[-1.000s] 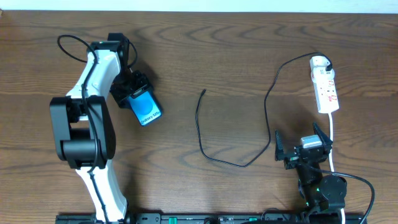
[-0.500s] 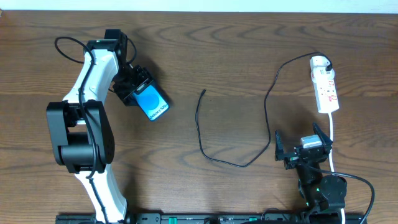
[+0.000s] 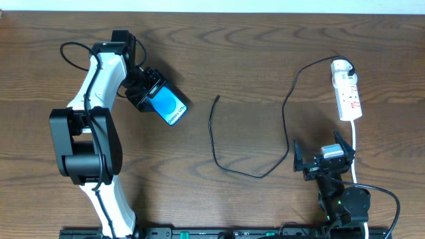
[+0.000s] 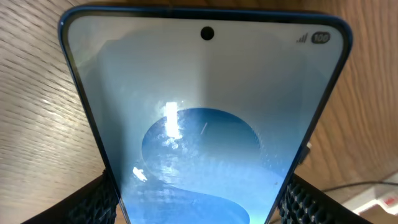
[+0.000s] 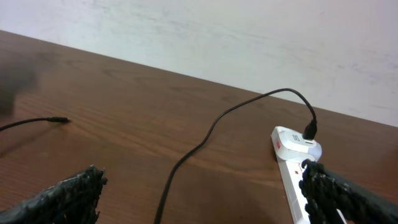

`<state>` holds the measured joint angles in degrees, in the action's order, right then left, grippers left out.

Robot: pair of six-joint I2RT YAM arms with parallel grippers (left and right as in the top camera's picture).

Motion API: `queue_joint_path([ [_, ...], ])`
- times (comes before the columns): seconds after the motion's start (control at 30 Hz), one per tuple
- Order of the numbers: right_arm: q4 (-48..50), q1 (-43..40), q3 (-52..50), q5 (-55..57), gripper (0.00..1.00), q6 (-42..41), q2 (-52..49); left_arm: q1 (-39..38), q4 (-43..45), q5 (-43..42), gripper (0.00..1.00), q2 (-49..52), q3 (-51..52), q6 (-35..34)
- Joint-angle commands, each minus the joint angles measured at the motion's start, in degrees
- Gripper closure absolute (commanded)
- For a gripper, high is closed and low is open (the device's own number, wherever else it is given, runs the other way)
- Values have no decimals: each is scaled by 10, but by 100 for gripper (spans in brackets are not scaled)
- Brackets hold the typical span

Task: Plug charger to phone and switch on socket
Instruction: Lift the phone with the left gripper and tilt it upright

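My left gripper (image 3: 147, 95) is shut on the phone (image 3: 169, 106), whose blue screen faces up and points right and down; the screen fills the left wrist view (image 4: 205, 124) between the two finger pads. The black charger cable (image 3: 229, 169) curves across the table middle, its small tip (image 3: 217, 99) lying free to the right of the phone. Its other end is plugged into the white power strip (image 3: 347, 93) at the far right, also in the right wrist view (image 5: 292, 149). My right gripper (image 3: 322, 159) is open and empty, below the strip.
The thick white cord (image 3: 354, 149) runs from the strip down past my right gripper. A pale wall (image 5: 249, 37) stands beyond the table's far edge. The left arm's own thin black wire (image 3: 73, 50) loops near its wrist.
My left gripper has carried the phone to the right and a little up, toward the cable tip. The right arm, cable and power strip have not moved.
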<state>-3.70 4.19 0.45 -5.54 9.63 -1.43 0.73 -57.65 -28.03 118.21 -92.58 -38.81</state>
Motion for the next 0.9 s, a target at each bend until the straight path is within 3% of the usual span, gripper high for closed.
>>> queue_joint_path([
  [0.0,-2,-3,-1,0,1,-6,3,2,-1,-48,34,-19,-3,-5],
  [0.37,-2,-3,-1,0,1,-6,3,2,10,-143,35,-19,-3,-10],
  [0.87,-2,-3,-1,0,1,-6,3,2,29,-152,35,-19,-2,-9],
])
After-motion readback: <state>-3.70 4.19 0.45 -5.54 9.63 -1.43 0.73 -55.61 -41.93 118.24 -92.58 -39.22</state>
